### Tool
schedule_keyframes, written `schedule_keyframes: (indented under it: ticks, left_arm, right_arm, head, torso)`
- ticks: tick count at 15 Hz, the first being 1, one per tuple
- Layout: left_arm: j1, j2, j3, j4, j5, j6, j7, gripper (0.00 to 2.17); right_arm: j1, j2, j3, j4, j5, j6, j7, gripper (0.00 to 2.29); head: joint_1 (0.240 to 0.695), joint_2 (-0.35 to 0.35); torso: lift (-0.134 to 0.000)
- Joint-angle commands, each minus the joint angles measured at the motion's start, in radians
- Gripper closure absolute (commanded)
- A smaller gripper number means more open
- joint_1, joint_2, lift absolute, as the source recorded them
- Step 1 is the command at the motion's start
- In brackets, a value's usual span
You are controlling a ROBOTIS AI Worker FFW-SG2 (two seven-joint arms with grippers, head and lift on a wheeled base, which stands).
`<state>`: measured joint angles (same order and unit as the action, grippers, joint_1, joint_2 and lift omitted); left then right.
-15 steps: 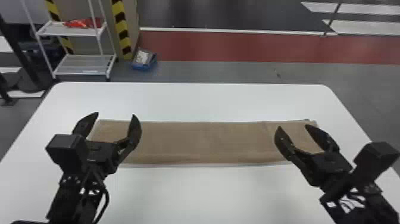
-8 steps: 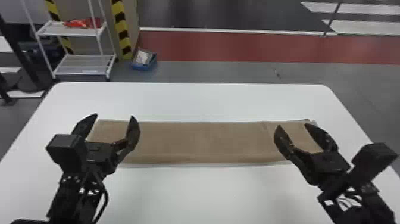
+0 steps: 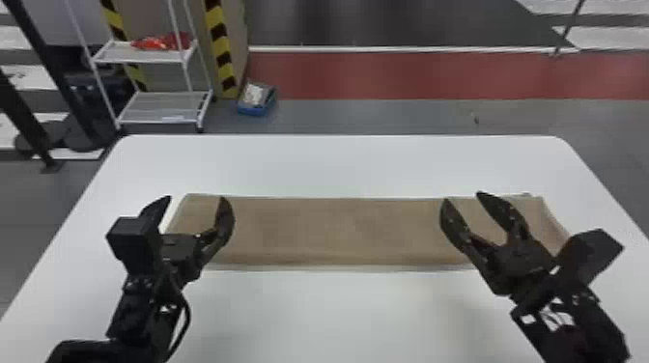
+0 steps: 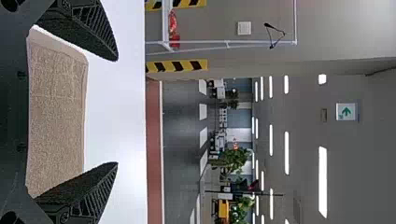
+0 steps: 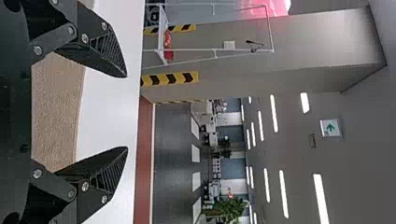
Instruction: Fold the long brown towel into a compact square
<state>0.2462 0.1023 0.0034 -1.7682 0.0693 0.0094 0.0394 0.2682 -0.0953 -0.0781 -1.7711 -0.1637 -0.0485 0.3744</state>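
The left gripper (image 3: 197, 198) and right gripper (image 3: 462, 197) have shifted left along the towel (image 3: 338, 229), fingers wide and empty. It lies unchanged, long and flat on the table (image 3: 338, 309). They seem to be lining up a fold, though their height above it is hard to judge.

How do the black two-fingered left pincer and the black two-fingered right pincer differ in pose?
In the head view, the left pincer points nearly straight ahead, while the right pincer slants toward the robot's left. The left pincer shows against the long brown cloth towel's left end, the right pincer against its right part. Both are open and empty.
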Motion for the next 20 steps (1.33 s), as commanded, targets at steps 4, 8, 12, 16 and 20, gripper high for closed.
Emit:
schedule_keyframes:
  ticks: [4, 8, 12, 16, 20]
  left_arm:
    - [-0.025, 0.0, 0.038, 0.065, 0.017, -0.019, -0.015, 0.09]
    - [-0.053, 0.004, 0.076, 0.116, 0.033, -0.028, -0.033, 0.08]
    - [-0.07, 0.007, 0.115, 0.122, 0.078, 0.045, -0.102, 0.09]
    - [-0.11, 0.01, 0.15, 0.128, 0.107, 0.205, -0.151, 0.08]
    - [-0.16, 0.014, 0.173, 0.156, 0.106, 0.297, -0.199, 0.21]
  right_arm:
    - [-0.141, -0.009, 0.081, 0.151, 0.069, 0.094, 0.028, 1.96]
    - [-0.187, -0.008, 0.115, 0.229, 0.062, 0.063, 0.173, 1.96]
    - [-0.193, -0.009, 0.144, 0.255, 0.084, 0.036, 0.179, 1.96]
    - [-0.173, -0.009, 0.152, 0.252, 0.093, 0.008, 0.179, 1.96]
    - [-0.159, -0.012, 0.15, 0.254, 0.093, -0.01, 0.178, 1.96]
  head:
    - [0.695, 0.084]
    - [0.695, 0.141]
    - [0.695, 0.191]
    - [0.695, 0.206]
    - [0.695, 0.219]
  torso:
    - [-0.125]
    - [-0.125]
    - [-0.125]
    - [-0.125]
    - [-0.125]
